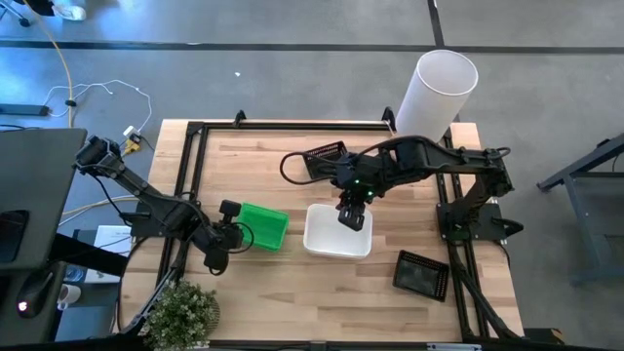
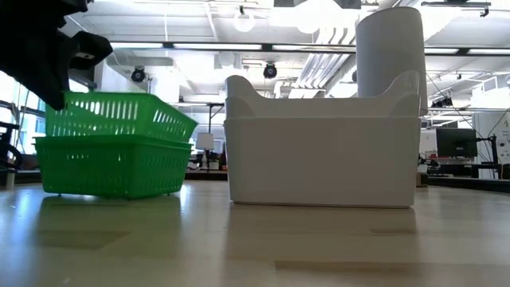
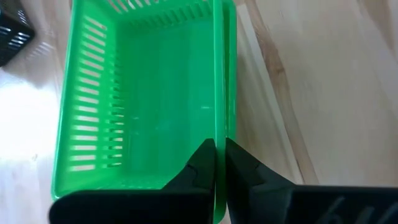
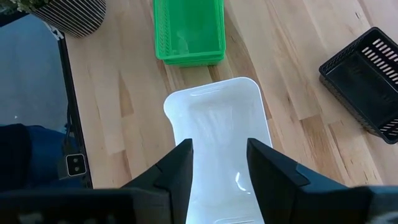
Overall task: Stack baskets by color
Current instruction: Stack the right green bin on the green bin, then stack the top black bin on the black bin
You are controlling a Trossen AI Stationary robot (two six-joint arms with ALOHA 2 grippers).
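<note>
Two green baskets sit nested at the table's left; the upper one (image 2: 111, 115) tilts, its left end raised and its right end inside the lower one (image 2: 107, 167). My left gripper (image 3: 219, 146) is shut on the upper basket (image 1: 263, 226). A stack of white baskets (image 1: 336, 234) stands mid-table on its base. My right gripper (image 4: 219, 149) hovers open above that stack (image 4: 217, 118) and touches nothing. One black mesh basket (image 1: 326, 159) lies at the far side and another (image 1: 421, 273) at the near right. My left gripper pinches the upper green basket's near long wall (image 3: 219, 118) by its rim, close to the left corner, one finger inside the basket and one outside. The fingers slant down from the table's left. The held end is lifted; the opposite end rests in the lower green basket.
A tall white cylinder (image 1: 436, 93) stands at the far right corner, and a potted plant (image 1: 180, 312) at the near left corner. Bare wood lies along the near edge between the plant and the near black basket.
</note>
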